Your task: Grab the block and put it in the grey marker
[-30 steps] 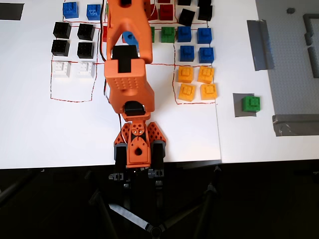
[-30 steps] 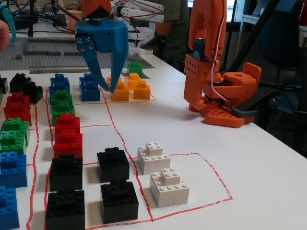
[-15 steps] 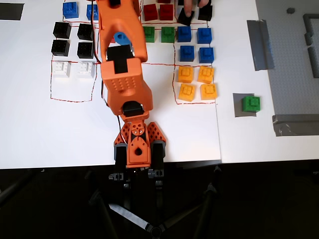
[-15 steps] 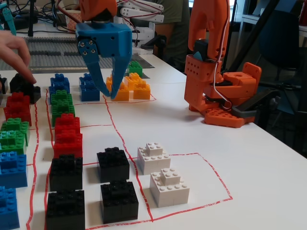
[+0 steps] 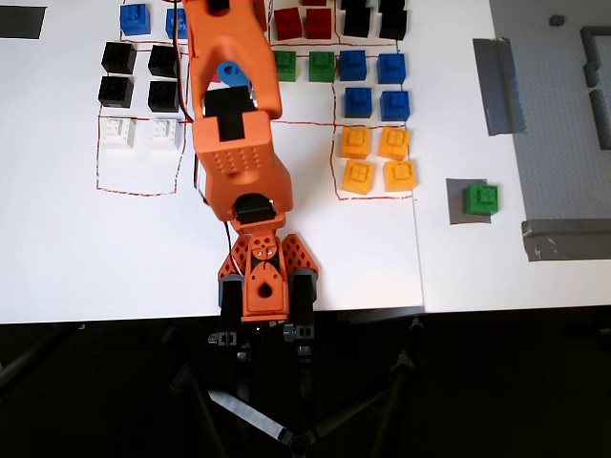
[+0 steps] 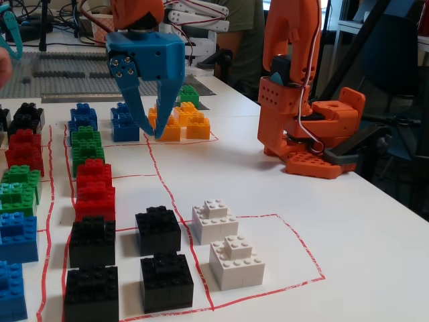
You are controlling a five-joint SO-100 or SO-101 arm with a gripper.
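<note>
In the fixed view, a hand [image 6: 4,62] shows only at the far left edge; half a second ago it reached down onto the black bricks [image 6: 27,117] at the back of the worktop [image 6: 268,201], and it has since pulled away. Next to the right, the red bricks [image 6: 94,188] and green bricks [image 6: 86,144] sit in their rows as before. The blue gripper [image 6: 151,131] hangs above the worktop in the same spot as half a second ago, its fingers [image 6: 135,107] closed together and holding nothing. The orange arm [image 5: 234,124] has not shifted in the overhead view. Further right lie the yellow bricks [image 5: 377,157]. Far right, the block [image 5: 481,198] rests on the grey marker [image 5: 456,205], unchanged.
</note>
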